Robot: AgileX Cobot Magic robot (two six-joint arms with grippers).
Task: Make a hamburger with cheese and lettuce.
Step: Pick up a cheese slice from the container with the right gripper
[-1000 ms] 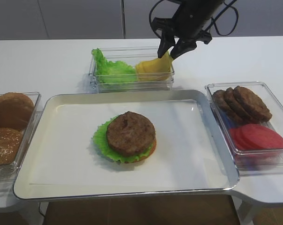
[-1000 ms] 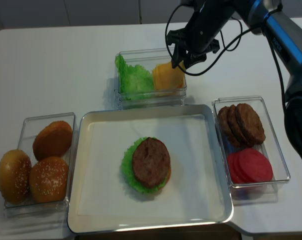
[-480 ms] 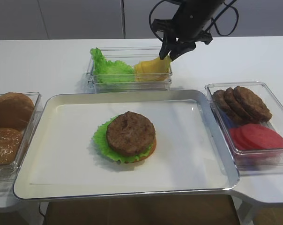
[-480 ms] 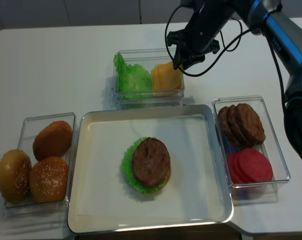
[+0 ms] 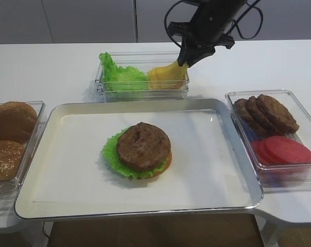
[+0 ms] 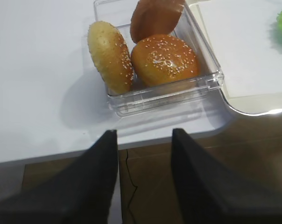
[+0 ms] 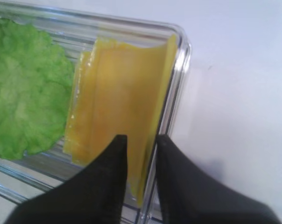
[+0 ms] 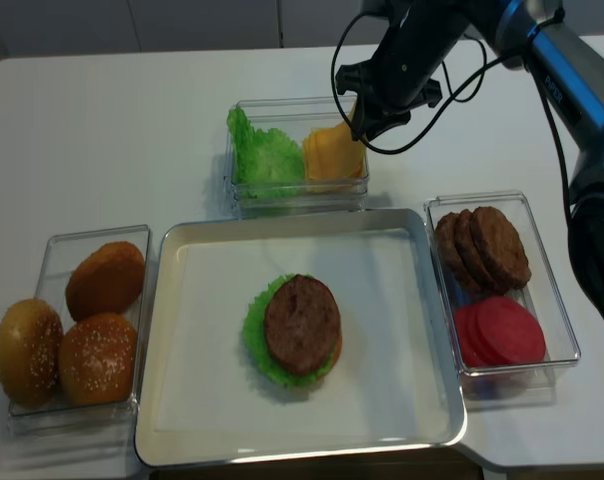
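- Sitting at the middle of the white table (image 5: 52, 67), the metal tray (image 5: 217, 154) serves as landmark; the hamburger (image 5: 140, 150) rests near its centre, dark patty on top, green frill showing around it above the orange bun base.
- Left of the tray, a clear box (image 8: 52, 260) holds sesame buns (image 8: 97, 355); right of the tray, another clear box (image 8: 542, 290) holds brown patties (image 8: 482, 245) and red tomato slices (image 8: 502, 330).
- Behind the tray, a clear container (image 5: 140, 92) holds the lettuce (image 5: 122, 78) on its left and the cheese (image 7: 117, 102) on its right.
- The right gripper (image 7: 141, 154) has its dark jaws drawn narrow, pinching the raised edge of a cheese slice at the container's right wall.
- The left gripper (image 6: 143, 158) hangs off the tray's left, below the bun box, jaws apart and holding nothing.
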